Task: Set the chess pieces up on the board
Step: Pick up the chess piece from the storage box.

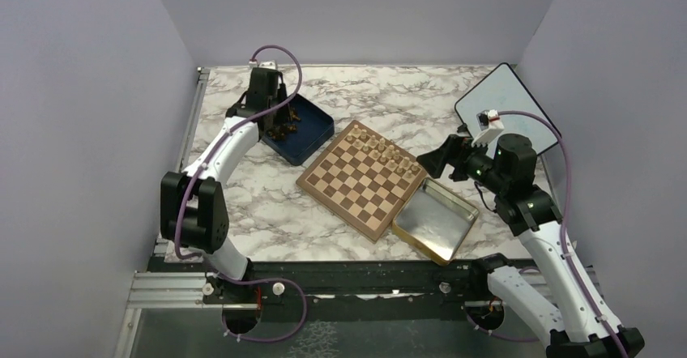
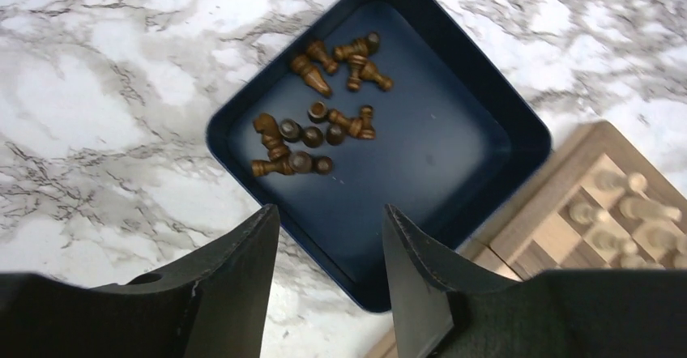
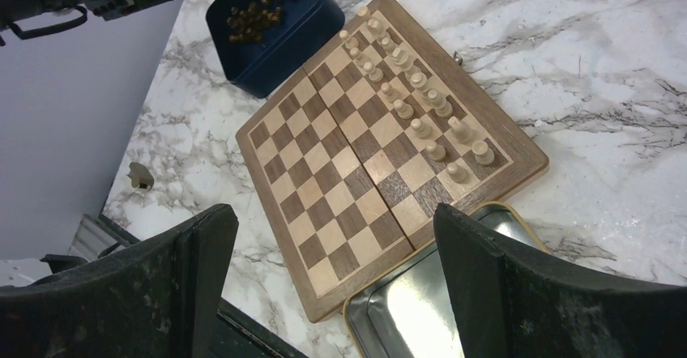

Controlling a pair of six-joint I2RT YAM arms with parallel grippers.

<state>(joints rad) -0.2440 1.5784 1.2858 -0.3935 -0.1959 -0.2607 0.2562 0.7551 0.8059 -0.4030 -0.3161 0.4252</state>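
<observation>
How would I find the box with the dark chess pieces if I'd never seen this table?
Start at the checkered board in the middle of the marble table. Off its far-left side sits a square dark blue box. Unlike the shiny gold-rimmed tray on the board's other side, it holds little dark brown chess pieces.

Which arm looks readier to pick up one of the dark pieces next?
Left. The left gripper hovers over the dark blue box holding the dark chess pieces, jaws apart. The right gripper hangs beyond the board, by the metal tray.
</observation>
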